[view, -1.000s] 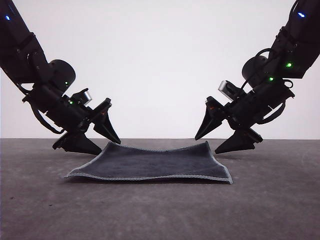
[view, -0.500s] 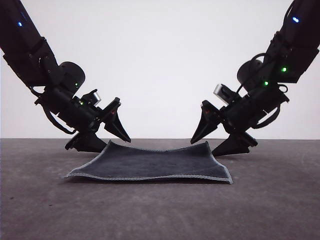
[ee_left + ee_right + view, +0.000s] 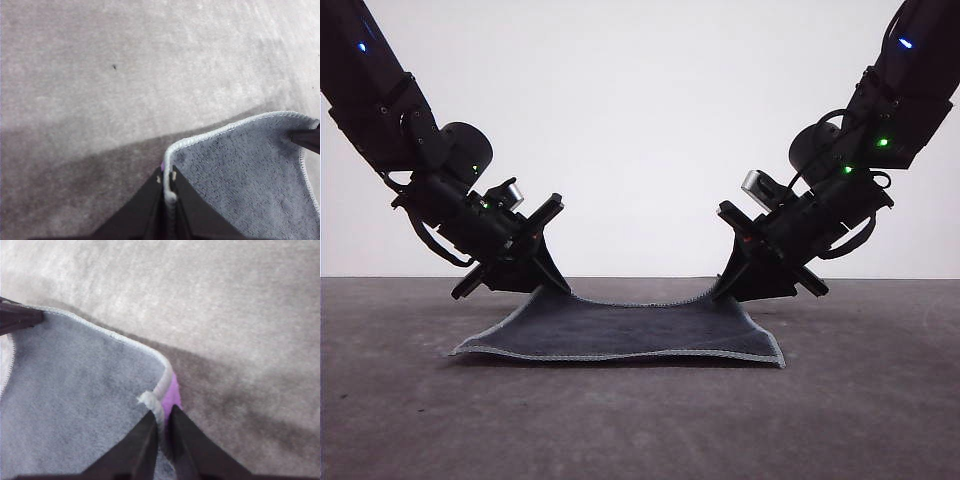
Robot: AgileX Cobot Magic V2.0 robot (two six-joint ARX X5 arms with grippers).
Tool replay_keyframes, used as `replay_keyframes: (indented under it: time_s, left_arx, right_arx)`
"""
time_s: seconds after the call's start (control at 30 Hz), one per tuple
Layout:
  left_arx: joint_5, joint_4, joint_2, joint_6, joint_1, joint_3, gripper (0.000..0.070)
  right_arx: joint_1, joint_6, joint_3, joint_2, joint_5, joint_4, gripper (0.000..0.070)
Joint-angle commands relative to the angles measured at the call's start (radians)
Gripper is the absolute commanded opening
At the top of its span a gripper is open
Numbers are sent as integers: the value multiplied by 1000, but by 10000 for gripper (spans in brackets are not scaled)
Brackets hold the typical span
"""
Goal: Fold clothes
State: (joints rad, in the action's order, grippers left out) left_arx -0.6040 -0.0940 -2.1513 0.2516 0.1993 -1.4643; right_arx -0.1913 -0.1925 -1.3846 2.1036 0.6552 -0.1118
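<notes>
Grey desk [image 3: 640, 420] spans the front view. Both arms slope down & inward from the upper corners, wrists tilted to the cloth's far corners. Cloth [image 3: 625, 328] lies mid-desk, charcoal face up, near edge flat, far corners lifted. Left pincer [image 3: 548, 280] is clamped on the far-left corner, right pincer [image 3: 732, 283] on the far-right. Right wrist cam adds a purple underside [image 3: 172, 396] at the pinched corner; left wrist cam shows light stitched edging [image 3: 220, 131] between closed fingers [image 3: 145, 210].
</notes>
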Motion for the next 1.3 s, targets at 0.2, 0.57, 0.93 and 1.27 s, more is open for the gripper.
replay_keyframes:
  time_s: [0.2,0.57,0.93,1.27]
  left_arx:
    - [-3,-111,-26,-60,3,-40,4]
    - [7,-226,71,-103,4,-64,4]
    - [6,-386,146,-149,4,-64,4]
    - [5,-507,152,-213,22,-64,4]
  right_arx:
    - [0,16,-78,27,65,-79,7]
    - [-1,127,-144,26,76,-311,7]
    - [-3,224,-145,1,79,-484,7]
    - [-3,281,-147,-40,89,-605,7]
